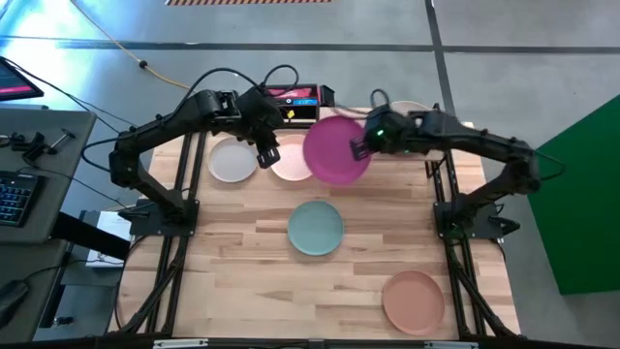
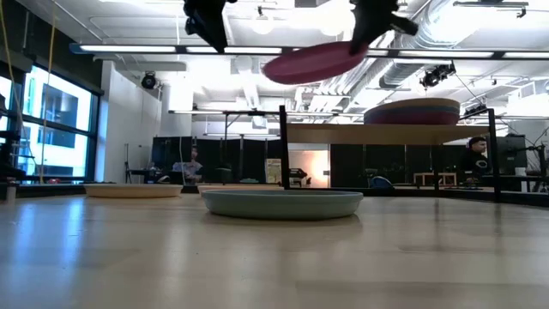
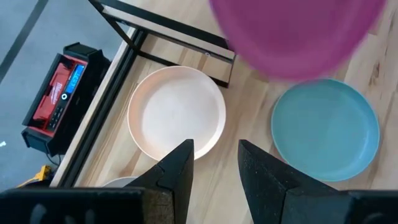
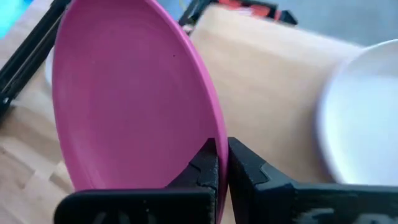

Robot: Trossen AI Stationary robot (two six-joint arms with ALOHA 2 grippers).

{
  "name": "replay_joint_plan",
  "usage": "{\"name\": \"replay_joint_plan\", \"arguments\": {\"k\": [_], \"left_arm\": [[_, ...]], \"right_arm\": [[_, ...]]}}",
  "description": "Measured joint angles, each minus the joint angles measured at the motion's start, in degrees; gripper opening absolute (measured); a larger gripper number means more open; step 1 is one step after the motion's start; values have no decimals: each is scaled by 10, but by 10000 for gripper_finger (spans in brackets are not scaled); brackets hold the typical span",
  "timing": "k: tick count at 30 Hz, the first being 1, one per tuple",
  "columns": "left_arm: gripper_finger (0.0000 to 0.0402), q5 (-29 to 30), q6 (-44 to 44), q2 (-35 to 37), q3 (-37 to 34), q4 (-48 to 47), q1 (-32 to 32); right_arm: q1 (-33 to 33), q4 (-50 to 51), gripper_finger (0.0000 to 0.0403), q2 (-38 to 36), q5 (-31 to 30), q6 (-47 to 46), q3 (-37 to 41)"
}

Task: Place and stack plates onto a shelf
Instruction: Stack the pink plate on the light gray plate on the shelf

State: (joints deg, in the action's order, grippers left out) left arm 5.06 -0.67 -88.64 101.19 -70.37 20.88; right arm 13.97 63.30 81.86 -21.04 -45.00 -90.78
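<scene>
Magenta plate [image 1: 336,148], teal plate [image 1: 316,229], tan-brown plate [image 1: 413,300], pale pink plate [image 1: 291,160], grey-white plate [image 1: 232,160].

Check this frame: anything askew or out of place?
Only the magenta plate: the right gripper pinches it by its rim, so it hangs tilted in the air near the shelf. The left gripper is open and empty.
</scene>
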Motion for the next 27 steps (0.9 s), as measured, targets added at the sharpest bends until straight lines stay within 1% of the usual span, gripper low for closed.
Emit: {"name": "replay_joint_plan", "arguments": {"k": [10,13,16,19,27], "left_arm": [[115,1,11,0,0,0,1],[115,1,15,0,0,0,1],[115,1,24,0,0,0,1],[115,1,36,0,0,0,2],[115,1,46,0,0,4,2]], "right_arm": [[130,39,0,-103,14,80,1],[175,38,0,-138,22,100,17],[218,37,0,-175,43,105,50],[264,28,0,-214,76,103,94],[361,-13,0,-307,133,50,211]]}}
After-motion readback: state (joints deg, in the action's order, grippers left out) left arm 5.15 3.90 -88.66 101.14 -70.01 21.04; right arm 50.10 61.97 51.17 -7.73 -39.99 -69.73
